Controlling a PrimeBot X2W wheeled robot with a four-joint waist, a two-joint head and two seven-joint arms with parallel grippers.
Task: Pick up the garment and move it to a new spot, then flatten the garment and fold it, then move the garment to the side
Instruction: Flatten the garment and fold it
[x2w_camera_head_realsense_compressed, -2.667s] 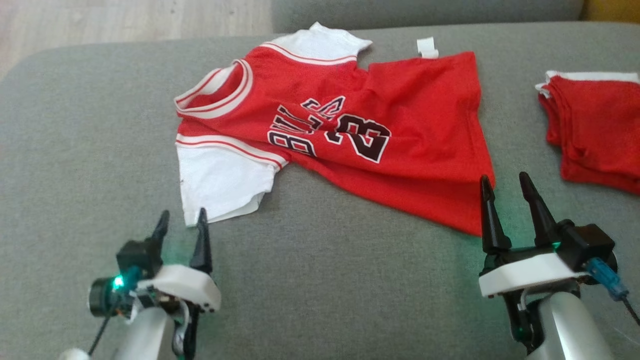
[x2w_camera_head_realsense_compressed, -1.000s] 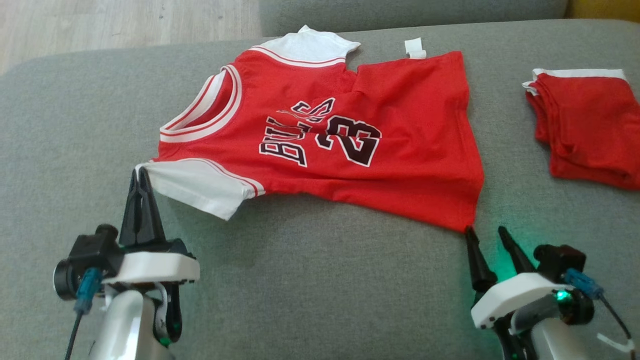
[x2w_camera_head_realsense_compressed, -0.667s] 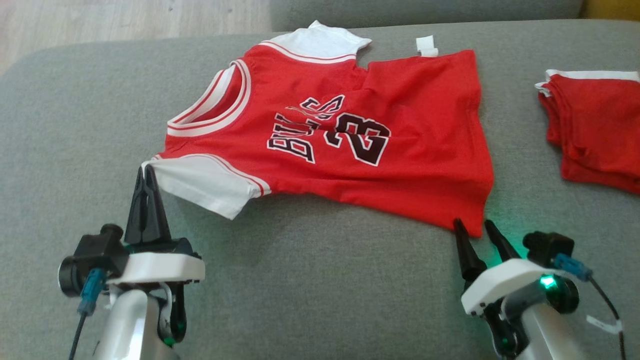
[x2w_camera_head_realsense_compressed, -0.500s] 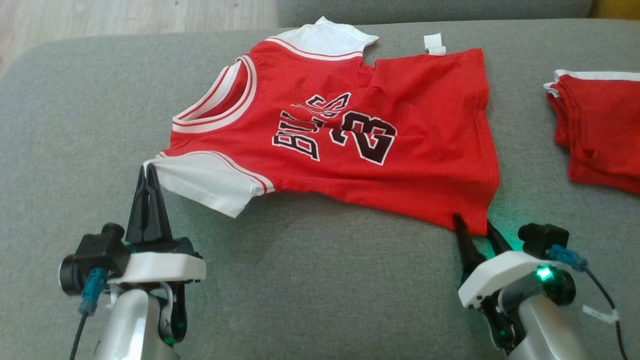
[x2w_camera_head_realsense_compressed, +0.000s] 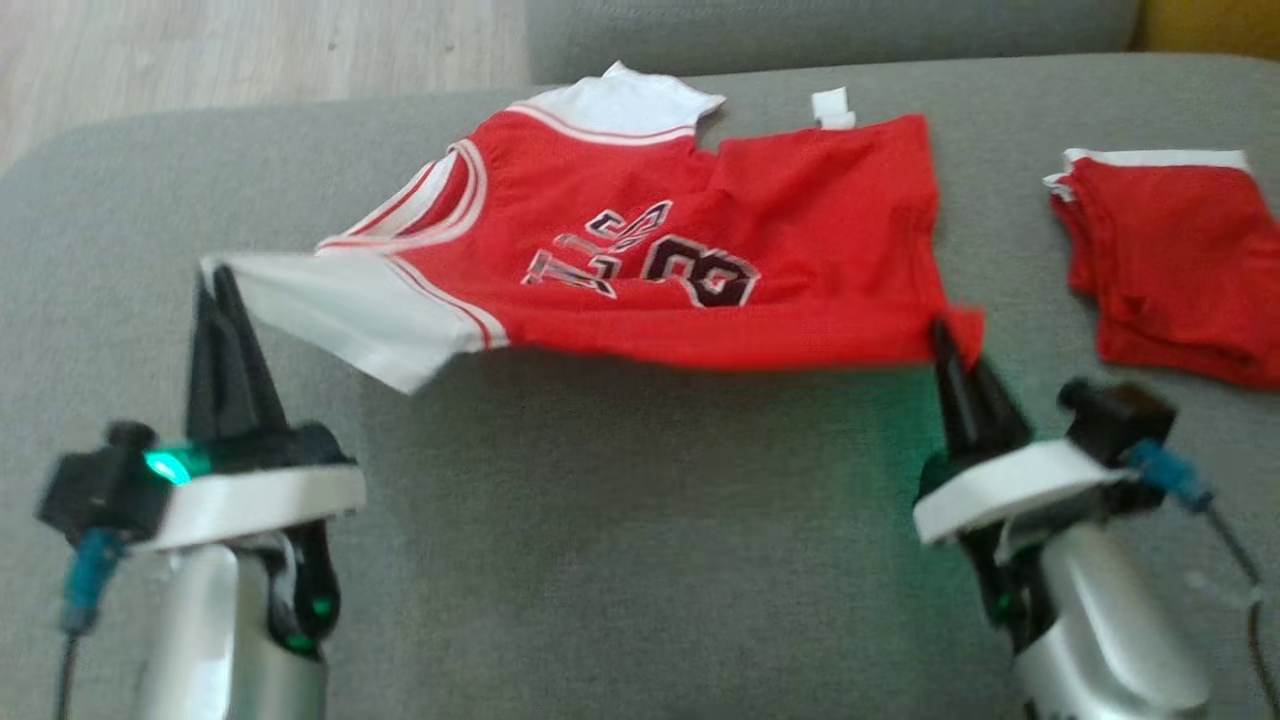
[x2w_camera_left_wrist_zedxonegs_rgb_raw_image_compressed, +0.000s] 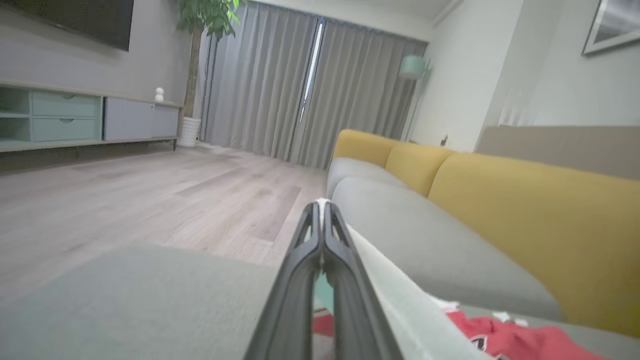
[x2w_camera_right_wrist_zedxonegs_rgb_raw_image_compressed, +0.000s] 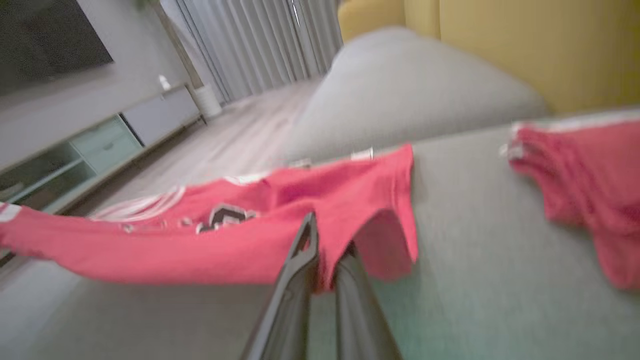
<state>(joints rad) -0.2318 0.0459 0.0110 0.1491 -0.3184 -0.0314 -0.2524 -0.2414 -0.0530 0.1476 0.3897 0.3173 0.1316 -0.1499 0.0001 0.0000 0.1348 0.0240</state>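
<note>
I hold the red mesh basketball jersey with white sleeves (x2w_camera_head_realsense_compressed: 760, 230) across the middle of the grey fabric sofa seat (x2w_camera_head_realsense_compressed: 640, 540), near edge raised, far edge resting toward the back edge. My left gripper (x2w_camera_head_realsense_compressed: 213, 278) is clamped on the white sleeve tip, my right gripper (x2w_camera_head_realsense_compressed: 942, 338) on the red hem corner. Both are thin pinches; I judge that pulling the arms apart could slip a corner free.

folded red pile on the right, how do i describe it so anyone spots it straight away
On the grey sofa seat, look to the robot's right, beyond the spread jersey. The folded pile lies there alone: plain red with a white far edge, no lettering or number, unlike the jersey.
</note>
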